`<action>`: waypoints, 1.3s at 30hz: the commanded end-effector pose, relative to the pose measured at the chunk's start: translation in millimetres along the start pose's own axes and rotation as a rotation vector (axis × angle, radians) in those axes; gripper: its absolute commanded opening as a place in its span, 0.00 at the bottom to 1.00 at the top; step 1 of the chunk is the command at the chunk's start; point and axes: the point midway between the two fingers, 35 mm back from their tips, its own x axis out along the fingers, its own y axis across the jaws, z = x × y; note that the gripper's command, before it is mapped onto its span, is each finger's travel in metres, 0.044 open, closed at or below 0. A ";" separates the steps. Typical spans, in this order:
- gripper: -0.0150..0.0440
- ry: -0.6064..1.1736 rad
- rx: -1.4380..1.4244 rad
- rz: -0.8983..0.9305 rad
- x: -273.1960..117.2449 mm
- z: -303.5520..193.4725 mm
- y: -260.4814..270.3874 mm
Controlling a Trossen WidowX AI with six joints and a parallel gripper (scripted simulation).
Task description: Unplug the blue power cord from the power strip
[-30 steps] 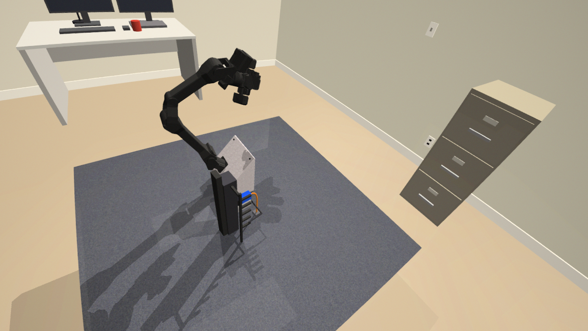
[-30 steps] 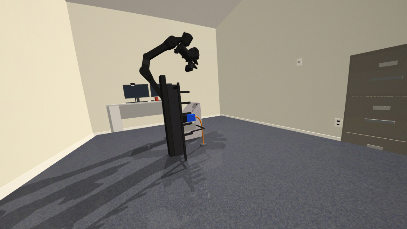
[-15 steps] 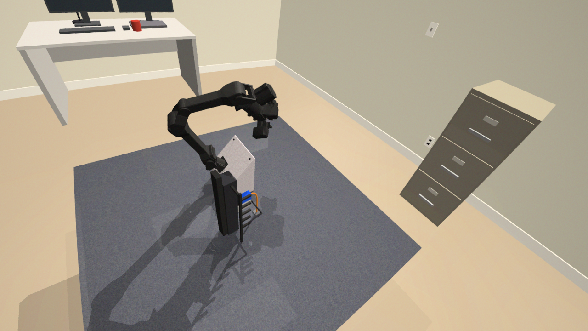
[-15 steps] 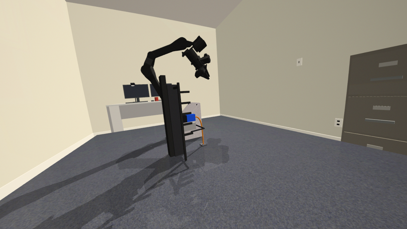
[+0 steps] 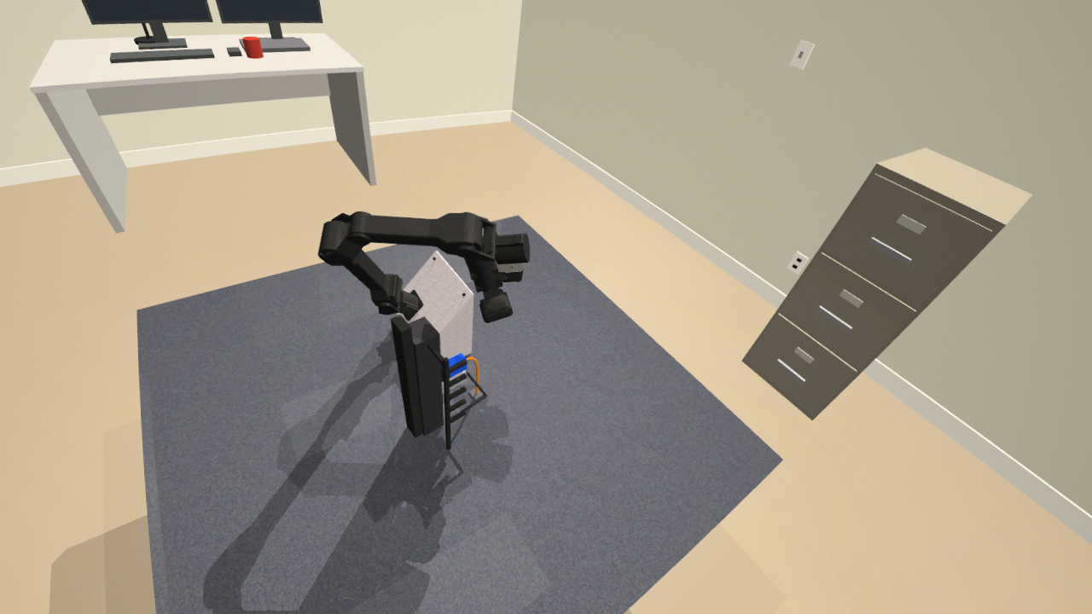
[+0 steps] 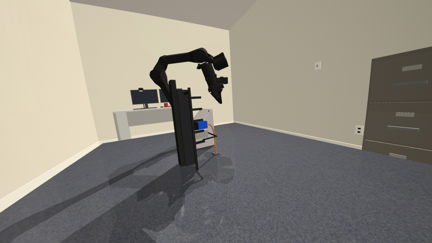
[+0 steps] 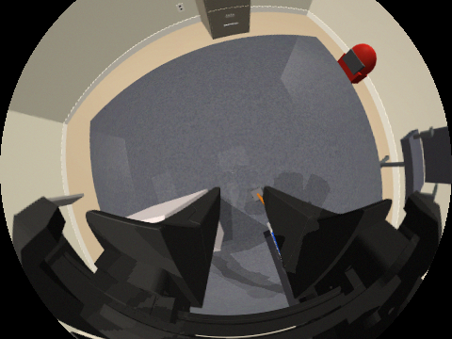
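The robot is a slim matte-black jointed arm (image 5: 412, 228) built of blocky, faceted links with thicker cylindrical housings at the joints. Its black parallel-jaw gripper (image 6: 218, 97) ends in two tapered, wedge-shaped black fingers with flat inner faces.
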 end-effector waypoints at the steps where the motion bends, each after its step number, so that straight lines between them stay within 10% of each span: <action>1: 0.53 0.231 -0.291 -0.041 36.8 -49.3 -44.3; 39: 0.53 0.337 -0.433 -0.026 40.5 -98.0 -74.0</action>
